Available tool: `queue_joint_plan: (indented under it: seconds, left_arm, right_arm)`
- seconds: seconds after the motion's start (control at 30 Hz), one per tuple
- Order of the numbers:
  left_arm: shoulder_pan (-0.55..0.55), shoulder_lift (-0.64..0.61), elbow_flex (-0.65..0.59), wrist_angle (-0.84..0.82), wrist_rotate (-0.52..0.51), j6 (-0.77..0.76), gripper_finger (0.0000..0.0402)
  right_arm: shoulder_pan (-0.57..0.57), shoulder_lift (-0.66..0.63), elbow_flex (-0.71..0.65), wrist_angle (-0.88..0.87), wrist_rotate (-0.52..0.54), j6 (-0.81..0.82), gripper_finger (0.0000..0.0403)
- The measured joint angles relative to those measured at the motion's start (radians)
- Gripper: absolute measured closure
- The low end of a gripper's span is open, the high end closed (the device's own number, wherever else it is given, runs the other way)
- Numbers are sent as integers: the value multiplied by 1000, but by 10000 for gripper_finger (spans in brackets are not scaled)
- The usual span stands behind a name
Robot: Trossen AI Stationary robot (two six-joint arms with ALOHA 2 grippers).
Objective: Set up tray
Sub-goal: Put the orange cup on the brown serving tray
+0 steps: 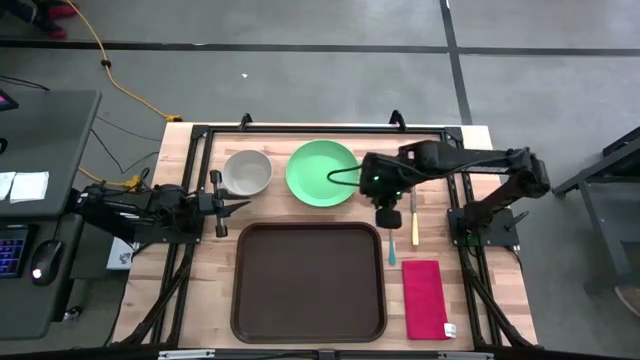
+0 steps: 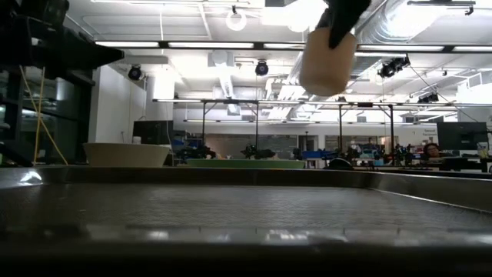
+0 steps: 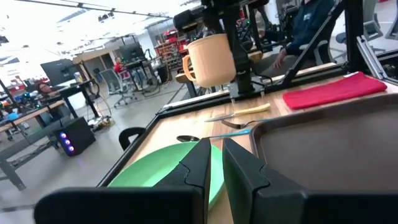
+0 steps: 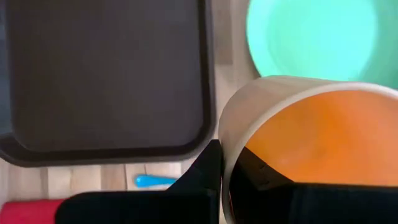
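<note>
We've got the right gripper (image 1: pixel 388 213) clamped on the tan ceramic mug (image 3: pixel 210 60), hovering just off the far right corner of the big dark brown rectangular tray (image 1: pixel 308 282), which runs widthwise beside it

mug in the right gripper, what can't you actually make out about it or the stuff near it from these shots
- Mug: high view, hidden under the right gripper.
- Its handle: right wrist view, out of sight, only rim and orange inside show.
- Cutlery beside the tray: high view, too small to tell apart.
- Green plate: low view, only an edge-on sliver behind the tray rim.
</note>
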Motion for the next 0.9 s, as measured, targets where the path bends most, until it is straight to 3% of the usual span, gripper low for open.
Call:
queue_joint_plan:
  seconds: [0.57, 0.9]
  left_arm:
    - [0, 0, 30, 18, 88, -77, 328]
    - [0, 0, 30, 23, 103, -186, 328]
  right_arm:
    - [69, 391, 529, -159, -70, -77, 403]
    - [95, 486, 665, -195, -69, -53, 403]
